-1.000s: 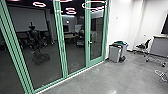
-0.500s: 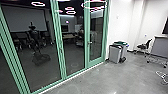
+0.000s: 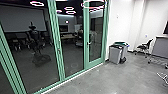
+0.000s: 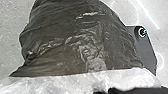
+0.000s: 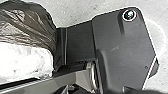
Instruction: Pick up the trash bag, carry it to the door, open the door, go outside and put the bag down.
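Right wrist view, as I read it from my remote station; clock-face taken on the robot's own plate, its round fitting at twelve.

Item: wide dark-grey robot plate with angular edges; shiny round corner fitting at twelve o'clock.

Item: trash bag of creased, dark brownish translucent plastic, bulging, at nine o'clock; contact with the plate I cannot tell.

Item: crumpled white plastic section, bright, adjoining the dark plastic, towards eight.

Item: grey jointed robot bar, at seven.

Item: pale grey speckled floor, towards eleven, with a faint light curve at two.
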Robot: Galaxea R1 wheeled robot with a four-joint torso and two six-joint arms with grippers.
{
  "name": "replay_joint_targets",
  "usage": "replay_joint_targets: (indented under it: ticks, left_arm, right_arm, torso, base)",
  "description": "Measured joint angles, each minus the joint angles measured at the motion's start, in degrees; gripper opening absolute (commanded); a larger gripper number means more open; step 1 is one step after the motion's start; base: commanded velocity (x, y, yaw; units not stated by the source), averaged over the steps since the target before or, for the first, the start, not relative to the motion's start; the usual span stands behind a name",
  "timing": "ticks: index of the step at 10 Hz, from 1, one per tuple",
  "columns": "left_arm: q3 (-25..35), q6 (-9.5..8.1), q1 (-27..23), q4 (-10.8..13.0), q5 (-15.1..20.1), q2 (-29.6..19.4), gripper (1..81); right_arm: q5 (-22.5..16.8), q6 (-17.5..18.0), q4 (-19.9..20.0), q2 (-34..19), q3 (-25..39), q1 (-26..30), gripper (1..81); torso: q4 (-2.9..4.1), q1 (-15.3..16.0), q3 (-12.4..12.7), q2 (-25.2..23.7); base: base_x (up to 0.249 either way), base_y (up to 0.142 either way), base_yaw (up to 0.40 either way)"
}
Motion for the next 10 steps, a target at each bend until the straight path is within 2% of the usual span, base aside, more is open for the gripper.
replay_joint_targets:
  ticks: [10]
  left_arm:
    - [0.0,0.01,0.0,0.0,0.0,0.0,1.0]
  right_arm:
    - [0.0,0.0,0.0,0.0,0.0,0.0,81.1]
  torso:
    - [0.0,0.0,0.0,0.0]
  base:
    - [0.139,-0.066,0.0]
